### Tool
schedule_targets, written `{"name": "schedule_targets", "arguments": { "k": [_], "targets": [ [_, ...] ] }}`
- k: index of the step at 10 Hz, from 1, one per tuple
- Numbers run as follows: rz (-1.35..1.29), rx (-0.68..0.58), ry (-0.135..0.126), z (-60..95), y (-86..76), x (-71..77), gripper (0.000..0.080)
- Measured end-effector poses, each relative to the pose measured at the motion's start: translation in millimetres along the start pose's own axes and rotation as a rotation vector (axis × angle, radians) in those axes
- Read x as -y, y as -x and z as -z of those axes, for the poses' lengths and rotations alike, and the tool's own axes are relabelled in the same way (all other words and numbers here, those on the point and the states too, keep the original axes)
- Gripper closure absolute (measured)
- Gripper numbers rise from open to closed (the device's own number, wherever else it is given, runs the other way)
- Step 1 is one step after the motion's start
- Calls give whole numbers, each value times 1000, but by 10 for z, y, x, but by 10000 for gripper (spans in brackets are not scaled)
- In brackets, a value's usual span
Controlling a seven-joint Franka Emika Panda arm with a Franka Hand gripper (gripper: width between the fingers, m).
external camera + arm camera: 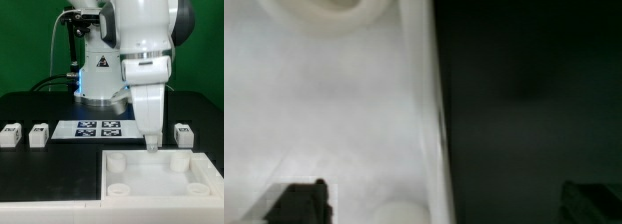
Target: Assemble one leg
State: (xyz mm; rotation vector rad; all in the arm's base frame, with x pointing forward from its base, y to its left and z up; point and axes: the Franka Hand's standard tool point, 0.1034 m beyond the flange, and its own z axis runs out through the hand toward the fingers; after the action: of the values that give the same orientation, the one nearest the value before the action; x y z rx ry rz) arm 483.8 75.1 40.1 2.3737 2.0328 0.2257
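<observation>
Three small white legs stand on the black table: two at the exterior view's left (pixel 10 135) (pixel 38 133) and one at its right (pixel 183 133). A fourth is mostly hidden behind my gripper. The large white square panel (pixel 150 178) lies at the front, with round corner sockets. My gripper (pixel 150 140) hangs low over the panel's back edge, left of the right-hand leg. In the wrist view the gripper (pixel 445 205) is open and empty. One dark fingertip (pixel 295 205) is over the white panel (pixel 331 110) and the other is over the black table. A socket (pixel 322 8) shows on the panel.
The marker board (pixel 97 128) lies flat on the table in front of the arm's base, between the left legs and my gripper. The robot's base and cables stand behind it.
</observation>
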Motion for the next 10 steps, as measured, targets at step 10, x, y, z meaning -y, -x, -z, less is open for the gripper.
{"name": "schedule_targets", "arguments": {
  "k": [10],
  "targets": [
    [-1001, -34, -17, 164, -587, 223, 151]
  ]
}}
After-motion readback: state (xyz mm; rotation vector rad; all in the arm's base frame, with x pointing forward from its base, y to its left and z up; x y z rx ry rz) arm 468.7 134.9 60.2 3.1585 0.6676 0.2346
